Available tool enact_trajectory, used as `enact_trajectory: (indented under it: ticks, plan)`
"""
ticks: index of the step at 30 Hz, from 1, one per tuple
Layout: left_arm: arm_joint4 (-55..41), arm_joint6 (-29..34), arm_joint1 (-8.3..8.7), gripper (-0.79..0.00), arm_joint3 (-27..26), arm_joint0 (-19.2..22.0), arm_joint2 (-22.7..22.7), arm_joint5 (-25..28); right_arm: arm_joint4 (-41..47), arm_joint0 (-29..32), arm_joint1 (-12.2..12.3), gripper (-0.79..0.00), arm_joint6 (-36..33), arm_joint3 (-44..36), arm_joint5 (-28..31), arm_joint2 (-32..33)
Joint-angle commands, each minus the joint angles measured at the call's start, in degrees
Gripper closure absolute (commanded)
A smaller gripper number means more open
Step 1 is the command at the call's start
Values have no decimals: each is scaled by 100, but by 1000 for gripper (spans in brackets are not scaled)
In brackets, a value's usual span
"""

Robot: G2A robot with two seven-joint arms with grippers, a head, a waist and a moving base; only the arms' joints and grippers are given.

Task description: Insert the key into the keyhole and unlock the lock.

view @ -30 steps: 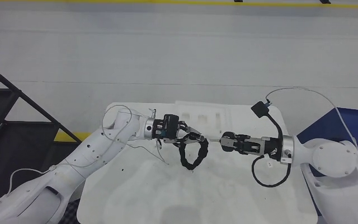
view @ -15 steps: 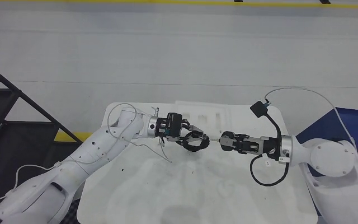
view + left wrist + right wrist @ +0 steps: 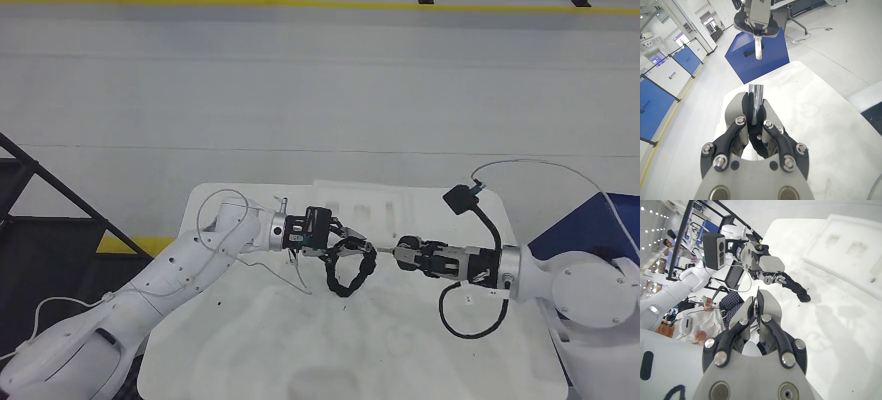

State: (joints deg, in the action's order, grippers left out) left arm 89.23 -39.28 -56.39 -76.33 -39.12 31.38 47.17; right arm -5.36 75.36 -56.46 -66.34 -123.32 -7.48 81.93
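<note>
Two clamps: my left end effector (image 3: 753, 106) grips the lock (image 3: 755, 94), right end effector (image 3: 755, 303) the key (image 3: 758, 49); misalignment could jam it.

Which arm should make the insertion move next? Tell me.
Right. Its jaws hold the key, pointed at the lock across a gap; the left jaws only grip the lock.

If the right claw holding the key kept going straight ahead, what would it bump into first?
The right gripper and its key would probably meet the chrome end of the lock, held in the left gripper; a gap separates them, and exact alignment is hard to judge.
</note>
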Motion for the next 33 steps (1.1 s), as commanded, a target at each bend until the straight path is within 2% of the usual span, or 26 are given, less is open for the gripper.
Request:
enact_trajectory:
  ticks: [1,7,13,33]
  plan:
    - [171,-175,-48,0,22,19,-34,-198,-310,16,22,0,-70,-247,-202,-36]
    - [511,-642,-167,0,217,85,-115,-497,-815,13,53,0,-126,-618,-498,-281]
    - [654,-888,-253,0,410,183,-119,-518,-927,-62,57,0,24,-588,-579,-424]
    - [809,-906,-379,0,482,140,-1,-387,-1291,24,83,0,546,-671,-955,-480]
